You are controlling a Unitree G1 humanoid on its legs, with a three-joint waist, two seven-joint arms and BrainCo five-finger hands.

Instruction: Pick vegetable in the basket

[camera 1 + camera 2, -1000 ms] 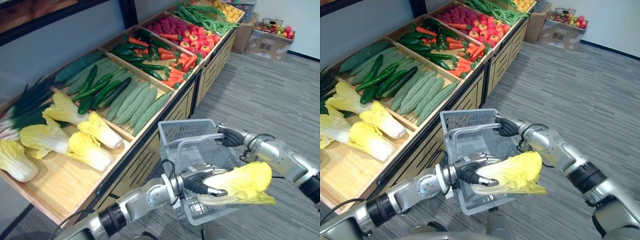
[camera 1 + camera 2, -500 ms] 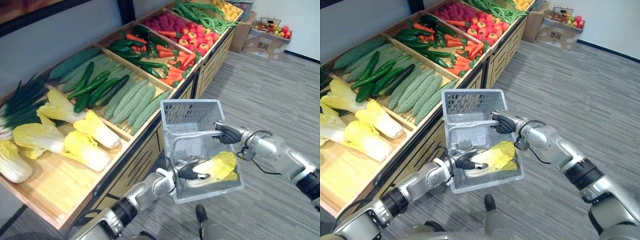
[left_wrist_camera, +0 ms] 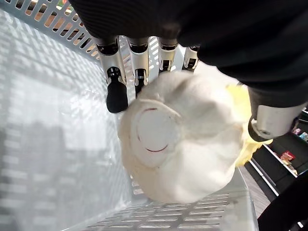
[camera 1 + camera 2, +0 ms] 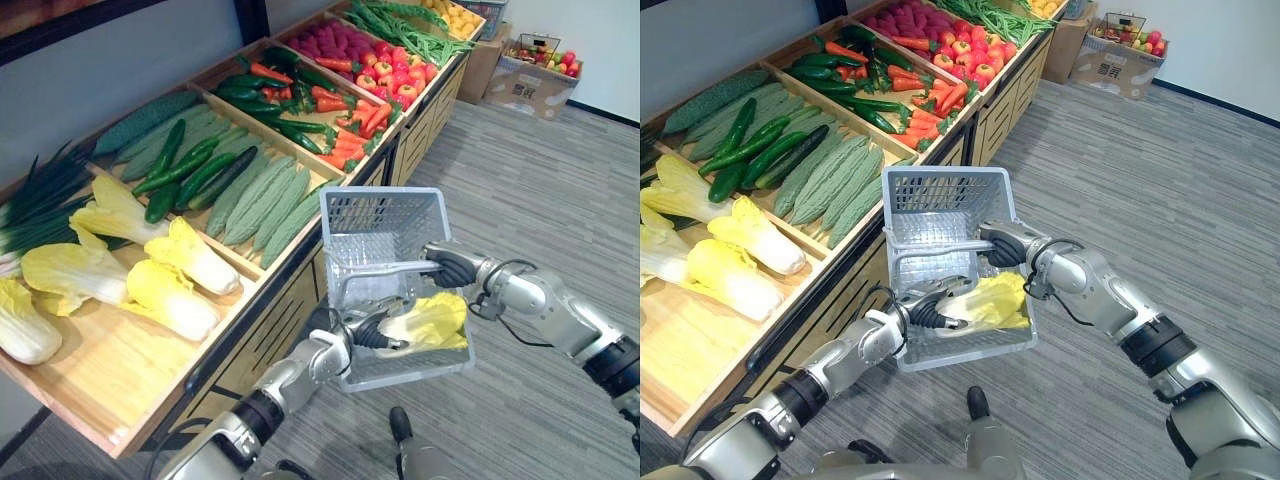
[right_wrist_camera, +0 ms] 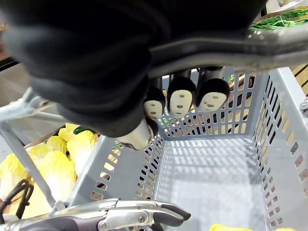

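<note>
A pale yellow napa cabbage (image 4: 432,320) lies inside the grey plastic basket (image 4: 380,196), against its near wall. My left hand (image 4: 365,332) reaches over the basket's left rim, and its fingers (image 3: 113,72) lie straight along the cabbage's white stem end (image 3: 183,144), the thumb at its side; the hand is open. My right hand (image 4: 452,270) comes from the right and is shut on the basket's plastic handle (image 4: 380,268), holding the basket up beside the stand. In the right wrist view its fingers (image 5: 183,98) curl under the handle (image 5: 231,45).
A long wooden produce stand (image 4: 120,370) runs along the left, carrying more cabbages (image 4: 170,300), leeks, cucumbers (image 4: 185,175), bitter gourds (image 4: 265,200), carrots and red fruit. A cardboard box (image 4: 535,85) of fruit stands at the far right. Grey carpet lies right of the basket.
The cabbage went from above the basket's front rim down into the basket. My left hand followed it in and its fingers straightened. The right hand kept hold of the handle.
</note>
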